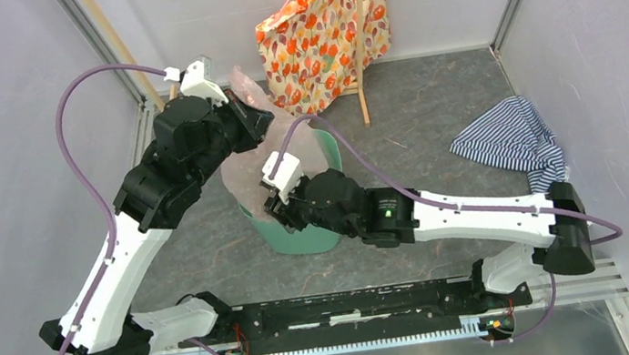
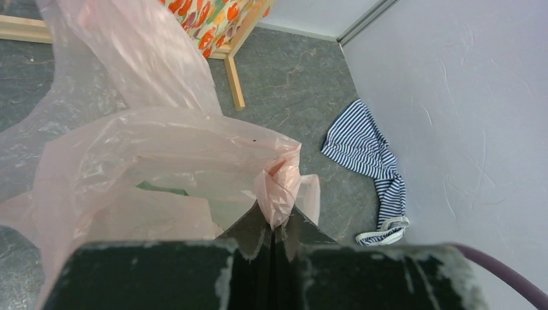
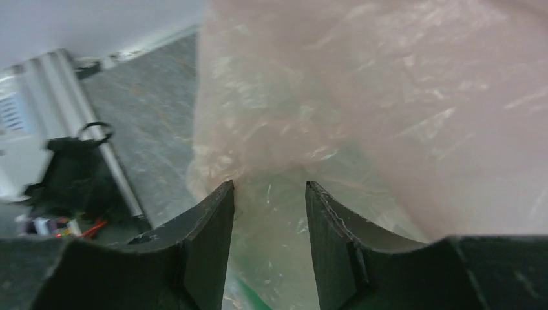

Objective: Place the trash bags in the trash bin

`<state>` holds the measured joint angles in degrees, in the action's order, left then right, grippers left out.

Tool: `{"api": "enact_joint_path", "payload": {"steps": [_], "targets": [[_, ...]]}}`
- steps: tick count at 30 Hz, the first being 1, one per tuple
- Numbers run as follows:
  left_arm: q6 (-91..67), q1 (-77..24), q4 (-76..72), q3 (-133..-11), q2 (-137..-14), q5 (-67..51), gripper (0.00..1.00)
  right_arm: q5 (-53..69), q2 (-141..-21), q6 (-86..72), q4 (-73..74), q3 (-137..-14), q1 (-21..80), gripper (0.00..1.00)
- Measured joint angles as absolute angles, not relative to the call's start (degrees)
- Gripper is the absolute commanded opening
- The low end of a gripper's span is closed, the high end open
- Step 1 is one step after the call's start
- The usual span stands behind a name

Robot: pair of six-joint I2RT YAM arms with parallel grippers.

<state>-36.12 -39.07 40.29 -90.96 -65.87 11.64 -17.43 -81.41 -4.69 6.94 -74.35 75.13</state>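
While my left gripper pinches the thin translucent pink plastic trash bag, it drapes over the mint-green plastic trash bin, frame centre. My right gripper: jaws parted, clamping nothing. Step: seating bag. Next, likely: press film downward.

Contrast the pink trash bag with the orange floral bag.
The pink trash bag is translucent and plain; the orange floral bag is opaque and patterned. The left end effector pinches the pink one over the trash bin; the floral one sits untouched behind.
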Motion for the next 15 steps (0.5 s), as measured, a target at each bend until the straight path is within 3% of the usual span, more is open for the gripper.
{"api": "enact_joint_path", "payload": {"steps": [8,15], "targets": [[-37.39,-39.07,40.77,-86.26,-61.25,11.94,0.02,-24.67,-82.81,-7.68,6.66,-70.30,72.58,0.53],[-39.81,-39.07,42.04,-78.11,-55.11,11.94,0.02,-23.75,-81.25,-6.92,8.01,-70.30,72.62,0.73]]}}
